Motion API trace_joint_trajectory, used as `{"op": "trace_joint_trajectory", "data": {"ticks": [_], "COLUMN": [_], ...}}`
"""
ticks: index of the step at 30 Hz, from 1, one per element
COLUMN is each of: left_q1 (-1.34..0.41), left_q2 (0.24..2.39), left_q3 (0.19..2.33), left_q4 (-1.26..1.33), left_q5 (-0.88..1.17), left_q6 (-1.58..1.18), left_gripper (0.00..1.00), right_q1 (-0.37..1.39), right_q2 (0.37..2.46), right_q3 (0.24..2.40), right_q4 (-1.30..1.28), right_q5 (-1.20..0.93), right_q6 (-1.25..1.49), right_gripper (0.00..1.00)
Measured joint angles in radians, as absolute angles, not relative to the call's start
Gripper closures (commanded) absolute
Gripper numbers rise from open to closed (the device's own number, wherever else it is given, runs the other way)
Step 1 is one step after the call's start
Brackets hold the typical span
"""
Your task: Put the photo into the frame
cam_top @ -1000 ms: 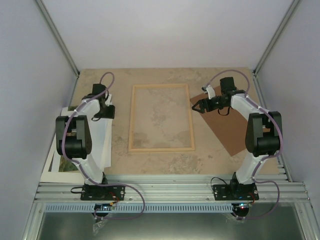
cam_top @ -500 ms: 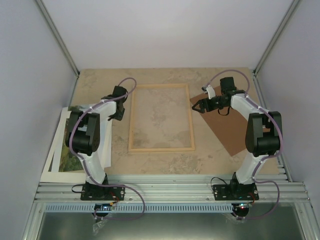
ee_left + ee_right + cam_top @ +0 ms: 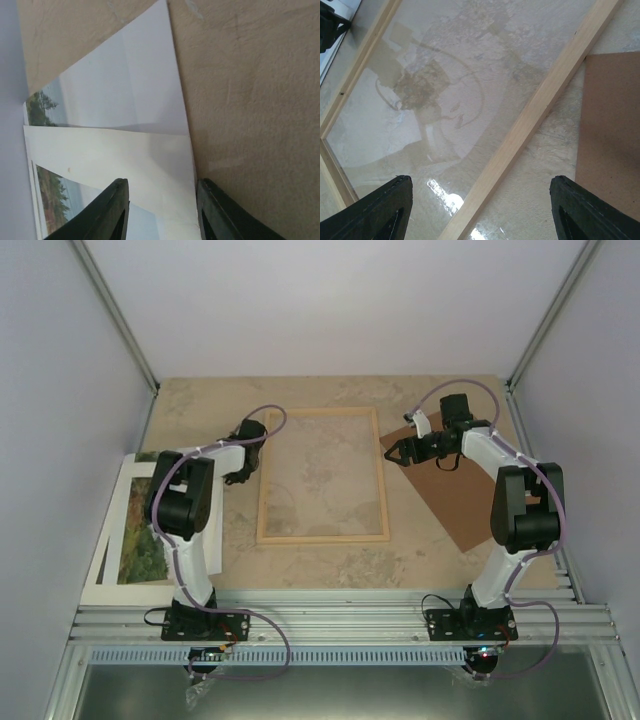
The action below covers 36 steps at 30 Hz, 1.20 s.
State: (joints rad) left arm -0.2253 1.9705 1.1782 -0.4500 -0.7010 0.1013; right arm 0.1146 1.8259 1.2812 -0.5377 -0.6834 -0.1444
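White walls close in a beige stone-look table [image 3: 320,565]. At its left edge lies the photo [image 3: 138,540], print up, its long axis running near to far, parallel to the frame's.

The left arm [image 3: 180,495] reaches past the photo. Its jaws stand partly apart with nothing clamped. In the left wrist view a white paper edge runs on the table just ahead of them, in line with the gap. The print lies to their left and bare table to their right. White sheets overlap there, and I cannot tell which edge is the photo's own.

The frame [image 3: 322,537] lies flat mid-table, just right of the left jaws, pane empty. The right jaws hang wide apart and empty over its right rail, with the pane to their left and a brown board [image 3: 455,495] to their right.

The left arm is clearly nearer the photo, so the pick probably falls to it, followed by a carry rightward.

Since a second ago the left arm has swung right, from over the photo toward the frame's left rail, baring more print. The right arm has not moved.
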Motion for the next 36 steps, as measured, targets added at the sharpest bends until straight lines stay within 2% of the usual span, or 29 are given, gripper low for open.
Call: {"op": "trace_joint_trajectory", "data": {"ticks": [2,7,18,36], "left_q1": [-0.226,-0.228,-0.23,-0.297], "left_q2": [1.98,1.993,1.984,1.725], "left_q3": [1.178,1.179,1.198,1.256], "left_q4": [-0.439,-0.436,-0.454,-0.535], "left_q5": [-0.72,-0.707,-0.662,-0.505], "left_q6": [0.101,0.106,0.096,0.106], "left_gripper": [0.7,1.0,1.0,1.0], "right_q1": [0.114,0.113,0.113,0.113], "right_q2": [1.826,1.826,1.826,1.813], "right_q3": [1.281,1.281,1.281,1.281], "right_q4": [-0.538,-0.538,-0.538,-0.537], "right_q5": [-0.683,-0.68,-0.676,-0.693], "right_q6": [-0.144,-0.144,-0.142,-0.142], "right_gripper": [0.24,0.24,0.24,0.23]}}
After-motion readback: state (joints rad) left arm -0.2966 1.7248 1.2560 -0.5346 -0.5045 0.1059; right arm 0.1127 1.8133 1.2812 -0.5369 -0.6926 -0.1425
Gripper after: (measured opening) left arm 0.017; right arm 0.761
